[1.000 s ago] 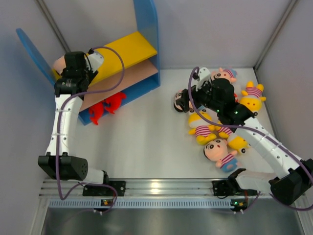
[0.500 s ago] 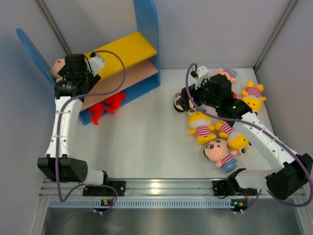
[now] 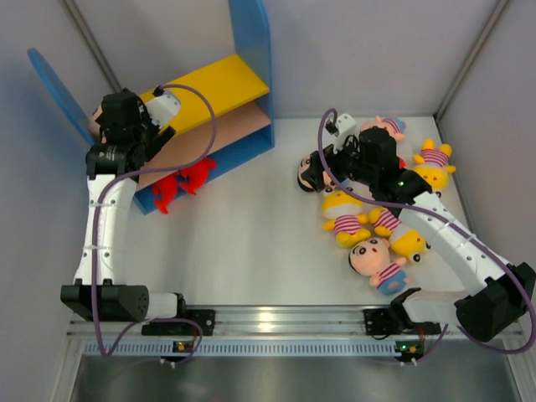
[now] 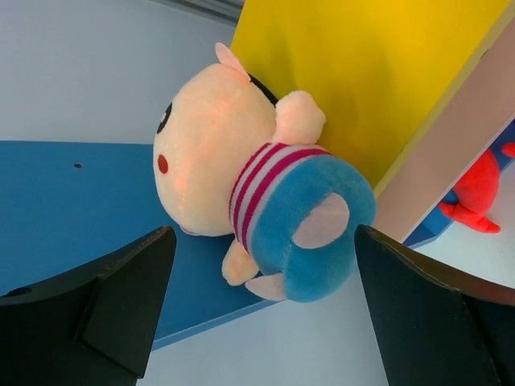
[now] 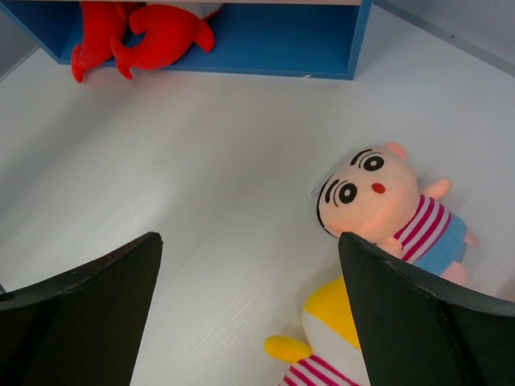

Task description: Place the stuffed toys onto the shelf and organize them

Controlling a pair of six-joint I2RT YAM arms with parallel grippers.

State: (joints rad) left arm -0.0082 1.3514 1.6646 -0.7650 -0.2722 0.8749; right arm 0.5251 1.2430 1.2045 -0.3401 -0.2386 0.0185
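L tool (image 4: 264, 241) is spread wide, both dark matte fingers apart from a doll (image 4: 257, 185). The doll is soft fleece w/ a round peach face, red-white striped shirt and puffy blue bottom. It lies on its side at the end of the yellow board (image 4: 378, 72) of the shelf (image 3: 251, 50), against the flat blue side panel (image 4: 64, 201).

Two red monsters (image 5: 153, 32) of fuzzy plush sit low in the shelf, under the tan board.

R tool (image 5: 248, 241) is also spread, w/ nothing between the fingers, above the counter (image 5: 201, 161), which is white w/ faint grain. Near it a second doll (image 5: 374, 201) lies face-up, w/ a yellow plush (image 5: 330, 322) just beside. More toys are heaped around the R arm.
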